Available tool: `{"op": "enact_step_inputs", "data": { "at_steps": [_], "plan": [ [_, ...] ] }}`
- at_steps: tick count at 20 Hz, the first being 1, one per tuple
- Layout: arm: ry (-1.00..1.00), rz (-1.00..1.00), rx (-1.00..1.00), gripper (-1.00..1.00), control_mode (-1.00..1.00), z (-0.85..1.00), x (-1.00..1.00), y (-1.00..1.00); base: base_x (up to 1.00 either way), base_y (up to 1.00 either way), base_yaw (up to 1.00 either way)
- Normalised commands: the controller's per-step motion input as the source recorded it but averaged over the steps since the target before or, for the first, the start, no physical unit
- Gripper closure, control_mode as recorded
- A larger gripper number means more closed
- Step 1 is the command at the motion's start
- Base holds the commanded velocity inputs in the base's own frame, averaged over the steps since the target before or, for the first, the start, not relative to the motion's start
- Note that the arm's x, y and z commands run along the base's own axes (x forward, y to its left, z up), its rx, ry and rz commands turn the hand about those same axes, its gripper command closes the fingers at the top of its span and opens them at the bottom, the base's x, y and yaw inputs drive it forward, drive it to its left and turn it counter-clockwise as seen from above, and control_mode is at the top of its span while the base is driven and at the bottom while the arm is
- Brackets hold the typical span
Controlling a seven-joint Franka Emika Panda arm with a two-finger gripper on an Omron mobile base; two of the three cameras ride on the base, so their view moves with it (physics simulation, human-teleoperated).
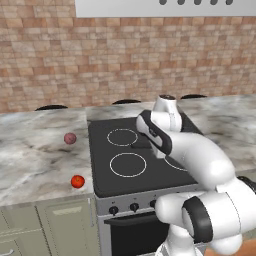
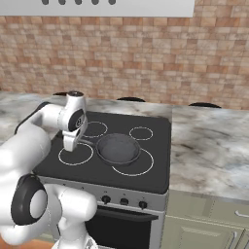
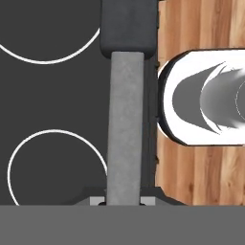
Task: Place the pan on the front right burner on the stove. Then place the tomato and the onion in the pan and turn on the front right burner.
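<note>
The frying pan is seen on the stove, overlapping the front right burner at its 10 o'clock edge. The gripper is closed fully on the pan's thin handle, so it can be positioned. Tomato and onion wait on the counter at 9 o'clock.

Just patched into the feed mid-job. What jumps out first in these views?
The white arm bends low over the stove, its hand shut on the long handle of the pan, which sits over the front right burner. In the hand view the grey handle runs straight up from the fingertips. Left of the stove, the onion and, nearer the counter's front edge, the tomato wait on the marble counter.
</note>
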Motion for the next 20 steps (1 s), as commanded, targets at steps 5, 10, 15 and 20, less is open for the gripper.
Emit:
{"op": "enact_step_inputs", "data": {
  "at_steps": [5,10,15,20],
  "plan": [
    [0.01,0.00,0.00,1.00,-1.00,-0.15,0.14,-0.10,0.00,0.00,0.00],
    [0.03,0.00,0.00,1.00,-1.00,-0.18,0.22,0.00,0.00,0.00,0.00],
    [0.04,0.00,0.00,1.00,-1.00,-0.24,0.24,0.00,0.00,0.00,0.00],
    [0.03,0.00,0.00,1.00,-1.00,-0.26,0.18,0.00,0.00,0.00,0.00]
  ]
}}
